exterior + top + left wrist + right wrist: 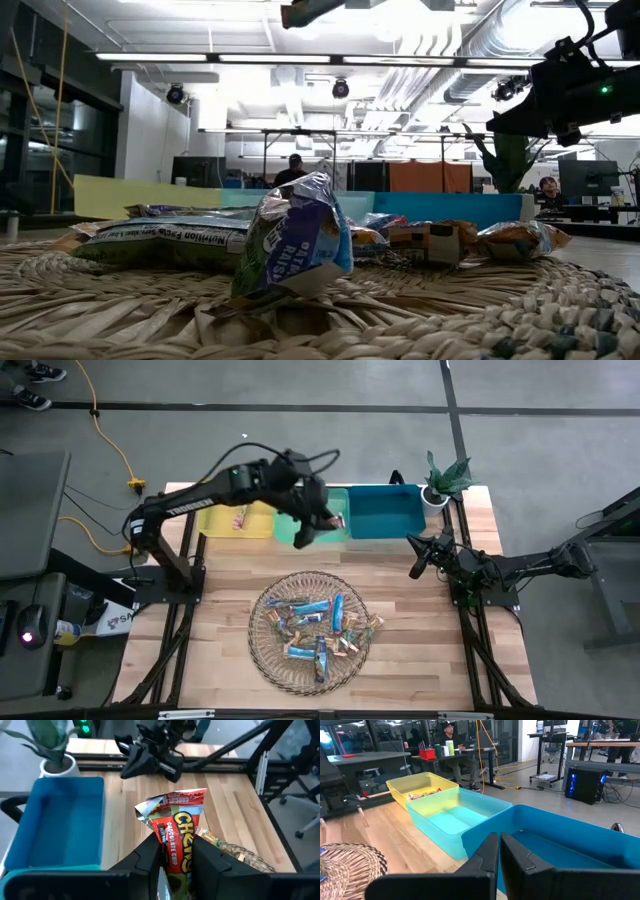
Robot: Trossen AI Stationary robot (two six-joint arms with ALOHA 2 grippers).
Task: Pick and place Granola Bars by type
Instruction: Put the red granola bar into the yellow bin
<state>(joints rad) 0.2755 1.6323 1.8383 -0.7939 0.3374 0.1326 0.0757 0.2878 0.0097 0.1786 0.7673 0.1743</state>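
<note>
From above, the left gripper (330, 520) hangs over the middle light-green rectangular plastic bin (318, 518) and its dark body hides most of that bin and all but a speck of what it carries. Only the left wrist view makes the load plain: a red shiny-wrapped chocolate chip granola bar (176, 829) clenched between the two dark fingers (150, 854), its lower end cut off behind them. The yellow rectangular bin (238, 519) holds a pinkish bar (239, 516), small and hard to read from above; the right wrist view shows it as a reddish wrapper (424, 794) just inside the bin's near rim. The teal rectangular bin (385, 510) sits beside a small potted plant (444, 478). The right gripper (418, 559) waits over the bare wooden table (215, 620) near the teal bin, fingers closed together. The remaining blue, green and tan wrapped bars (315, 626) lie heaped on the round woven wicker plate (262, 645); in the low view their overlapping wrappers (296, 240) block one another
</note>
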